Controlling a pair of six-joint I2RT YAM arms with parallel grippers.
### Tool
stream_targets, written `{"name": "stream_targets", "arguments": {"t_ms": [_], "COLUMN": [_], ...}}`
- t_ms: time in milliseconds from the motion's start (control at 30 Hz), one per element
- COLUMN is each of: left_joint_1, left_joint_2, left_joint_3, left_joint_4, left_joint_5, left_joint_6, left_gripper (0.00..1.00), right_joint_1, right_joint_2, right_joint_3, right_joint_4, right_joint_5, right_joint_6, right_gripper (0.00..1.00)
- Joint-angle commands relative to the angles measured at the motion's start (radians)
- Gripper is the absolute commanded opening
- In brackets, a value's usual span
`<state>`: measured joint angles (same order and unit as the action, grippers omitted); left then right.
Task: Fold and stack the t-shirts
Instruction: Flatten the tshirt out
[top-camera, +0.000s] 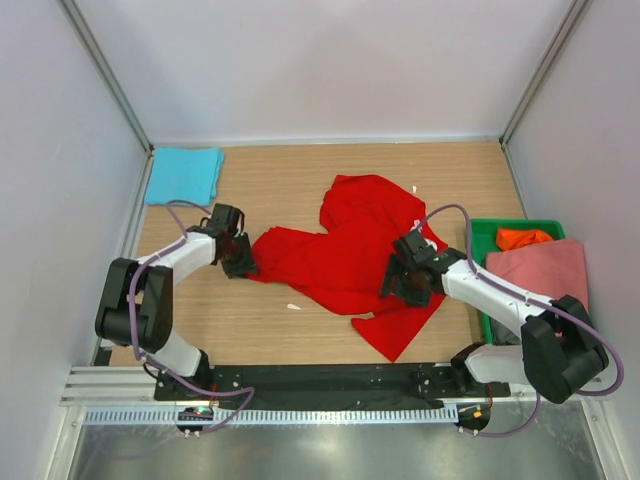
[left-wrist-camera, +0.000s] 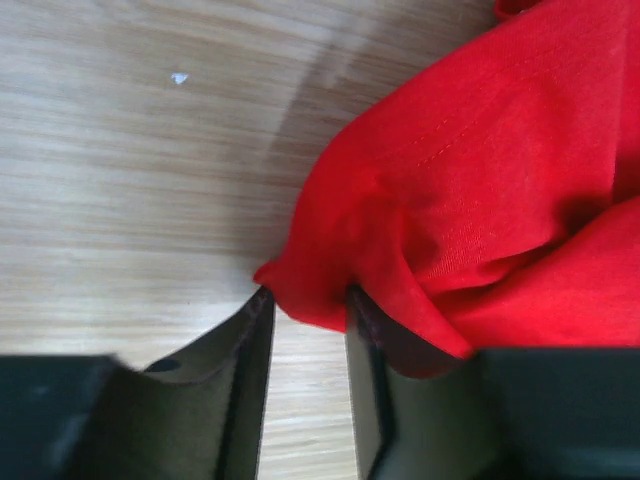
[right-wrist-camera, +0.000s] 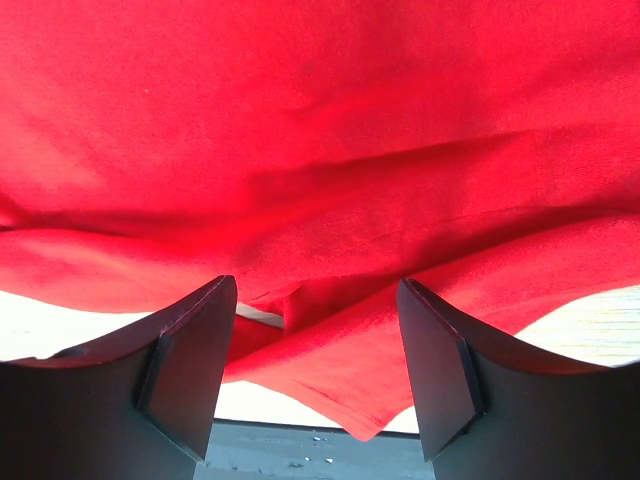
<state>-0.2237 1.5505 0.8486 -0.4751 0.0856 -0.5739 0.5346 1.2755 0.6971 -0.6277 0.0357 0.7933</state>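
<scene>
My left gripper, fingers narrow, pinches the left corner of the red tee. My right gripper, fingers wide and holding nothing, sits over its right side. The tee lies rumpled mid-table, longest left to right, one flap pointing toward me; neck and hem I cannot tell. Farther off, a pink tee and an orange tee wait in the crate, and only the blue tee lies folded, so most work remains.

No legible text, labels, brands, numbers or signs in any view; shirts, crate, arms and table carry no readable markings.
</scene>
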Motion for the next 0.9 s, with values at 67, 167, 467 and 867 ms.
{"name": "stream_targets", "arguments": {"t_ms": [67,167,467,867], "left_joint_1": [0.006,0.006,-0.192,-0.19], "left_joint_2": [-0.003,-0.134,-0.698,0.182], "left_joint_3": [0.01,-0.017,0.015,0.607], "left_joint_4": [0.04,-0.073,-0.394,-0.243], "left_joint_5": [0.008,-0.061,-0.176,-0.041], "left_joint_6": [-0.007,-0.02,-0.259,0.017], "left_gripper": [0.04,0.0,0.0,0.06], "right_joint_1": [-0.004,-0.002,-0.002,-0.002], "right_joint_2": [-0.044,-0.038,-0.094,-0.116], "right_joint_3": [-0.001,-0.011,-0.031,-0.028], "right_joint_4": [0.013,0.0,-0.016,-0.03], "right_joint_5": [0.0,0.004,0.012,-0.013], "right_joint_6": [0.011,0.014,0.017,0.034], "right_gripper": [0.71,0.7,0.7,0.7]}}
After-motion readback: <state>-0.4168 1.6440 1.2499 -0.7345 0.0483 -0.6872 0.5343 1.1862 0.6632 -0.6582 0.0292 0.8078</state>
